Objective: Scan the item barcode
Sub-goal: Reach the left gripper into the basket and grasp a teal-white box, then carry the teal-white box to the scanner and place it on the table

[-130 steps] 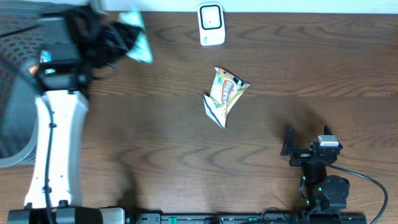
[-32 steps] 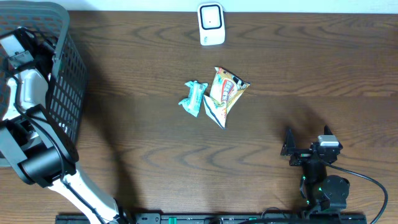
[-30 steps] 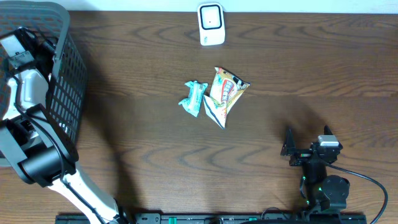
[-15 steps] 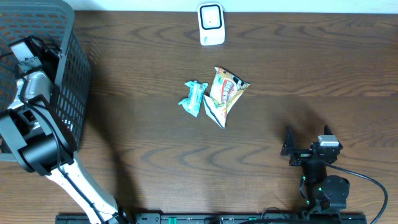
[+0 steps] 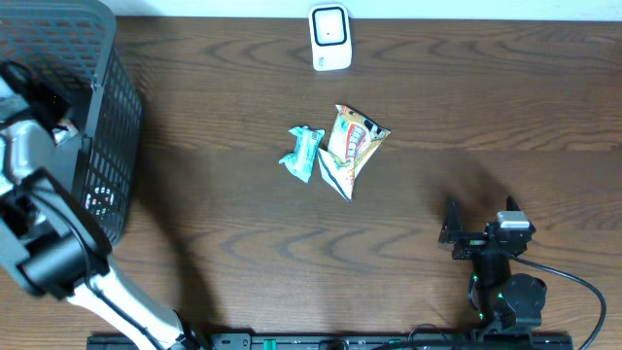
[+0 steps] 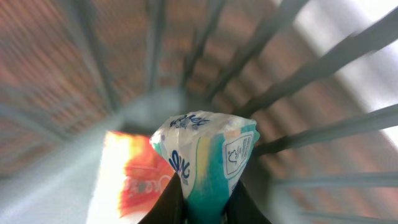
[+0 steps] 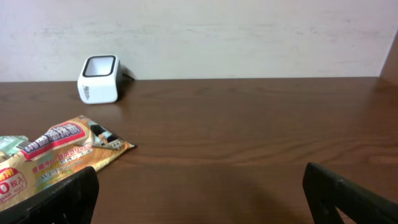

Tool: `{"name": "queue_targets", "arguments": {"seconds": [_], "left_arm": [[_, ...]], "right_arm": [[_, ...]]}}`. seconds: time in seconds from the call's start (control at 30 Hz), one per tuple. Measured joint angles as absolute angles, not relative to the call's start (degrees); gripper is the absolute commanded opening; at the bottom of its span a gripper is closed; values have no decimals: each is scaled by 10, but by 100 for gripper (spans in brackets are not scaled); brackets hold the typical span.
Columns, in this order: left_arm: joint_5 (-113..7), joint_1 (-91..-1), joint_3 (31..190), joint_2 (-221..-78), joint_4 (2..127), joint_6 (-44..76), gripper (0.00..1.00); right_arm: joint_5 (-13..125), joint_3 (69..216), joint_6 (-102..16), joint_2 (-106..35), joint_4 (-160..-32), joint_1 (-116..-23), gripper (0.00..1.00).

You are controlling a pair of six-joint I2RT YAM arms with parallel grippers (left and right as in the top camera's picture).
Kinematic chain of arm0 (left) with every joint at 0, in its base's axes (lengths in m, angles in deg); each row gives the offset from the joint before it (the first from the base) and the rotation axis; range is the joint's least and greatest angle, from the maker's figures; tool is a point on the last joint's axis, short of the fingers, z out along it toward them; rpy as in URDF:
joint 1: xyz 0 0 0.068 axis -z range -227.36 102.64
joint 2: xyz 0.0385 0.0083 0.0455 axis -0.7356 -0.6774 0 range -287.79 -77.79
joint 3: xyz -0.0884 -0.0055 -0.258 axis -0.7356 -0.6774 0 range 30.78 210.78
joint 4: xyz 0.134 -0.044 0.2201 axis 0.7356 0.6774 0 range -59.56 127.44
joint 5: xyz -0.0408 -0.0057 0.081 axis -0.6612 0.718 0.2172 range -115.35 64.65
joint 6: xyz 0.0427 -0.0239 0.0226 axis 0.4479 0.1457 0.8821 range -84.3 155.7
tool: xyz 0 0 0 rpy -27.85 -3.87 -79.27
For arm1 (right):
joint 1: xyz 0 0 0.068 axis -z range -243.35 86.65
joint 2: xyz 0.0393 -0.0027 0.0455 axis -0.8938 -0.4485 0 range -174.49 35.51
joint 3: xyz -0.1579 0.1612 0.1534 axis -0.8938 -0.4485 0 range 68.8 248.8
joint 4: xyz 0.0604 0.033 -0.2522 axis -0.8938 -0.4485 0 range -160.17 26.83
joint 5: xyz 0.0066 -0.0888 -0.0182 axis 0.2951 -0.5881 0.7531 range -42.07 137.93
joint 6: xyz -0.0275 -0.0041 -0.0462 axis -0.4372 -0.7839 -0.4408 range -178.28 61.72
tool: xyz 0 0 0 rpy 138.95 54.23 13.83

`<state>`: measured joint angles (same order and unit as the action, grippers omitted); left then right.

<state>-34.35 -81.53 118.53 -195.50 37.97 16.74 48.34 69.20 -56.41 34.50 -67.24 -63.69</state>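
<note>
Basket (image 5: 107, 117) sits far left of the scanner (image 5: 330, 39) overhead, with the left arm reaching inside. Teal packet (image 5: 302, 153) and yellow snack bag (image 5: 352, 146) lie touching on the desk (image 5: 243, 243) below the scanner; the right gripper (image 5: 479, 231) is parked further below-right. Left wrist: left gripper (image 6: 205, 202) is clamped on a teal-and-white pouch (image 6: 205, 149) inside the basket, with an orange packet (image 6: 127, 180) below it. Best move, I'd judge: lift straight up clear of the mesh wall, then turn the barcode face to the scanner window. No barcode visible yet. Right wrist: right gripper jaws wide apart, holding nothing, scanner ahead-left.
</note>
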Motion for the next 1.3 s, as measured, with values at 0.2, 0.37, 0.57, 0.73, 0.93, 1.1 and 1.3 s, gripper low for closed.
{"name": "queue_targets", "arguments": {"seconds": [0.2,0.37,0.57,0.73,0.93,1.1,1.3], "left_arm": [[-342,-816,1189,-1771,476,98,7],[-370,-816,1189,-1681,606,32,7],[-498,-795,1189,-1612,631,19,7],[-556,-742,1189,-1560,602,41,7],[-571,-690,1189,-1516,607,97,7],[-573,-590,1189,-1526,637,153,7],[-456,-418,1189,-1610,689,217,7]], "right_arm": [[483,692,-564,345,-673,-637,99],[483,692,-564,345,-672,-637,99],[483,692,-564,345,-672,-637,99],[483,692,-564,345,-672,-637,99],[483,692,-564,345,-672,-637,99],[483,692,-564,345,-672,-637,99],[483,692,-564,345,-673,-637,99]]}}
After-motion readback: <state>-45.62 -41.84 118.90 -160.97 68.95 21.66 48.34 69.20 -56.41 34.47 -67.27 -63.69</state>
